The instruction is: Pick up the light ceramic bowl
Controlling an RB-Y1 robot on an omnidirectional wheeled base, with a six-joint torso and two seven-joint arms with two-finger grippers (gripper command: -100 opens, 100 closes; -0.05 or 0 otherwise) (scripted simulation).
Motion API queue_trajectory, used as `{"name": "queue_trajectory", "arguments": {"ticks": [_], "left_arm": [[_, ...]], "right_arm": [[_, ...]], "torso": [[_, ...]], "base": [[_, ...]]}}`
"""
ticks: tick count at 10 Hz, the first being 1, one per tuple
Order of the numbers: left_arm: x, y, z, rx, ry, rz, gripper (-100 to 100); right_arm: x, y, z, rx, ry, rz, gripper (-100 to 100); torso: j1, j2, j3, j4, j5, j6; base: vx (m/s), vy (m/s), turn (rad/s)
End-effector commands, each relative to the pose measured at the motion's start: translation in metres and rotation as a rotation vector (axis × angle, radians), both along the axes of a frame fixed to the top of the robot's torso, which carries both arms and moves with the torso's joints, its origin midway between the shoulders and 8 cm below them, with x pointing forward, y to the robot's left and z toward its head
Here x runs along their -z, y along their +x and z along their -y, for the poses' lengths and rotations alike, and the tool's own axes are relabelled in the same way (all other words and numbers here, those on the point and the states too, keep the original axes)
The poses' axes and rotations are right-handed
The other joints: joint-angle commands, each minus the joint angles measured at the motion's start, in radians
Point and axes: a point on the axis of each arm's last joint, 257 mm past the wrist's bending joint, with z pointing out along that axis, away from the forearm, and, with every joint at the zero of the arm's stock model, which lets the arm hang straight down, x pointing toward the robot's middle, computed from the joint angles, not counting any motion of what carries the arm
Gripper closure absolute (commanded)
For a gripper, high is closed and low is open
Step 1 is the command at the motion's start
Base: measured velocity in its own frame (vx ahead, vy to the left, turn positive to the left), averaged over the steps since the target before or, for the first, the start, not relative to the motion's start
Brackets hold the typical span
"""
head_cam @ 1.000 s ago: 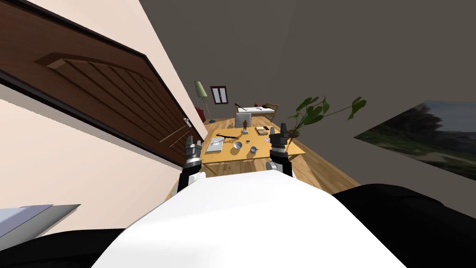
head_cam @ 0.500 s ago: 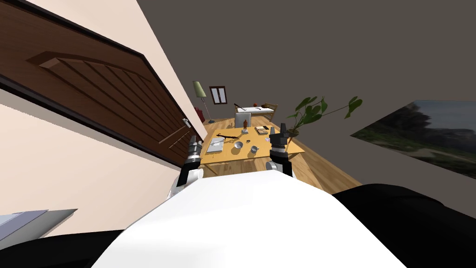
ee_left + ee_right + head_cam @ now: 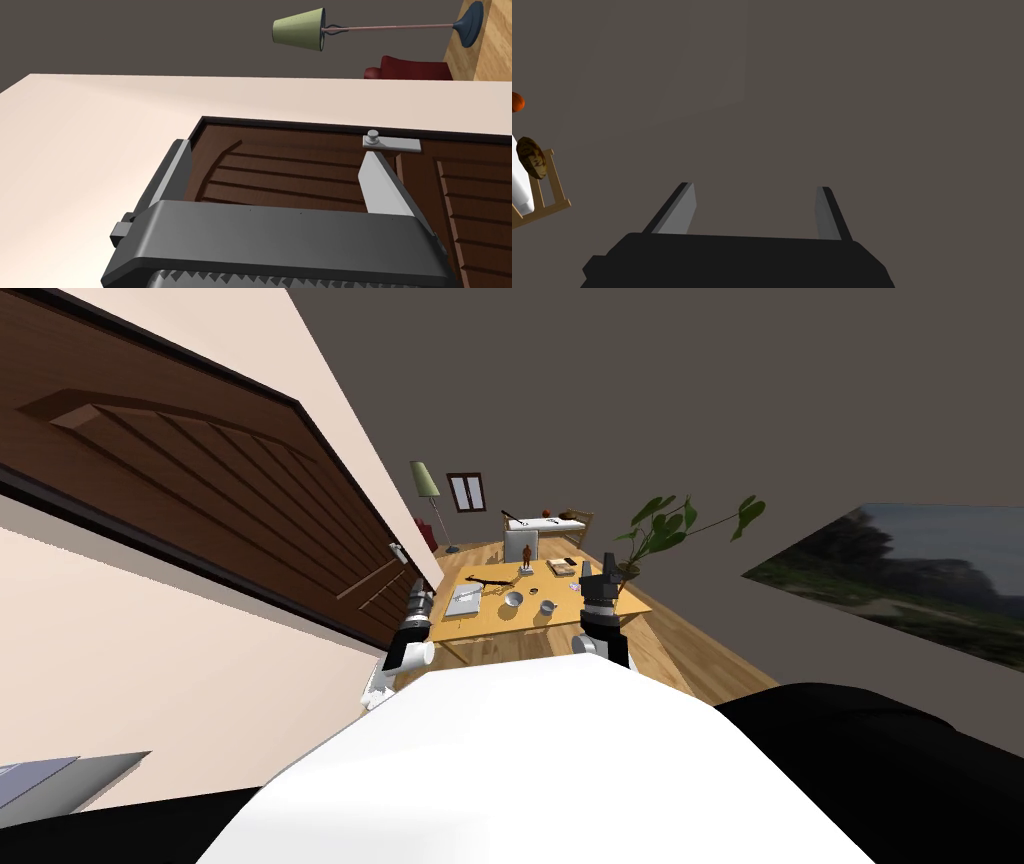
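At the far left, a dark brown panelled wooden door [image 3: 200, 498] is set in a cream wall. The left gripper [image 3: 419, 596] is raised just beside the door's near edge. In the left wrist view, this left gripper [image 3: 277, 150] faces the door [image 3: 300, 170] with its two light grey fingers [image 3: 175, 170] standing well apart and nothing between them. A small grey door handle on a flat plate [image 3: 392, 144] lies just past one fingertip.

Beyond the door stands a floor lamp with a pale green conical shade [image 3: 424, 478], and a dark red armchair [image 3: 407, 68] sits near its foot.

Further right is a yellow wooden table [image 3: 490, 620]. A flat grey book-like slab [image 3: 463, 600] lies at its left side, and a small brown figurine [image 3: 527, 556] stands toward its far edge. The light round bowl [image 3: 512, 599] rests upright on the tabletop near the middle, well apart from both grippers. A small light cup-like vessel [image 3: 547, 608] sits just beside the bowl on its right.

The right gripper [image 3: 607, 563] is held up over the table's right edge. In the right wrist view its blade-like fingers [image 3: 679, 210] are spread apart and hold nothing.

Behind it, a green leafy potted plant [image 3: 680, 523] leans toward the right. A large landscape picture [image 3: 900, 578] hangs on the dark grey wall at the far right.
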Motion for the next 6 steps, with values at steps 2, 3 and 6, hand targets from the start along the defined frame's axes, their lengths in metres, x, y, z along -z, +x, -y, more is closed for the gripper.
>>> {"name": "queue_trajectory", "arguments": {"ticks": [2, 3, 6], "left_arm": [[0.021, 0.013, -0.016, -0.026, -0.011, -0.074, -100], [0.028, 0.021, -0.025, -0.040, -0.016, -0.097, -100], [0.045, 0.030, -0.035, -0.058, -0.031, -0.154, -100]], "right_arm": [[0.000, 0.000, 0.000, 0.000, 0.000, 0.000, 0], [0.000, 0.000, 0.000, 0.000, 0.000, 0.000, 0], [0.000, 0.000, 0.000, 0.000, 0.000, 0.000, 0]], "torso": [[-0.001, 0.000, 0.000, 0.000, 0.000, 0.000], [-0.001, 0.000, 0.000, 0.000, 0.000, 0.000], [-0.002, -0.001, 0.000, 0.000, 0.000, 0.000]], "base": [[-0.011, 0.023, -0.050], [-0.008, 0.016, -0.099], [-0.010, 0.007, -0.042]]}}
